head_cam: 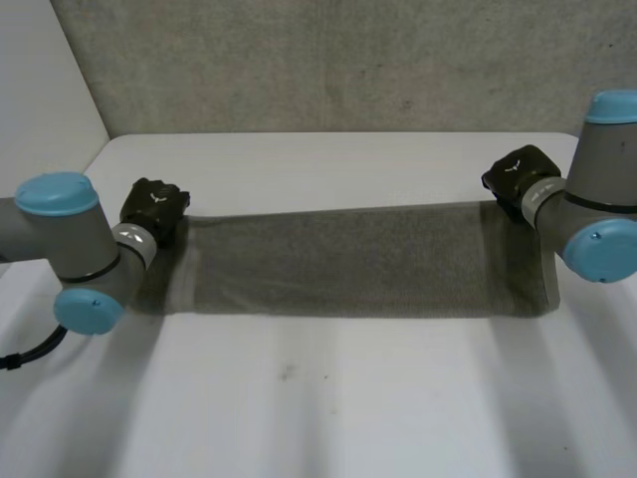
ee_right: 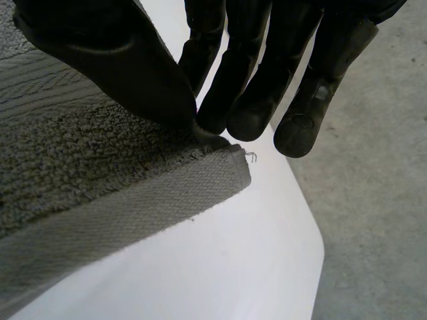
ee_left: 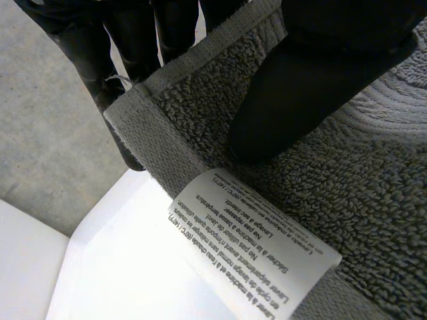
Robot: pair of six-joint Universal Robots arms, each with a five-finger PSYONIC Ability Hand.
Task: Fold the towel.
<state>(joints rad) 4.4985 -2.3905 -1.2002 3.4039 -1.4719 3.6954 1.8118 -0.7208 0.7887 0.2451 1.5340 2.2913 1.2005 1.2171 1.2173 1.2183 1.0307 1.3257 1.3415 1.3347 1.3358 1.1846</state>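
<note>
Grey towel (head_cam: 348,261) stretched wide over the white table (head_cam: 328,398), between my hands
My left hand (head_cam: 154,209) pinches one corner, near the care label (ee_left: 253,247); my right hand (head_cam: 518,177) pinches the other end's corner, thumb on top

Towel (head_cam: 358,259): grey terry cloth, looped pile, rough, matt. Hem band (ee_right: 133,207) on towel's edge: flat tight weave, smoother. Label (ee_left: 257,243) sewn at towel's corner: white, thin, smooth, printed. Counter (head_cam: 328,398) below towel: white, smooth, faintly sheened. Left hand (ee_left: 293,93), right hand (ee_right: 120,60): black, matt, smooth.
</note>
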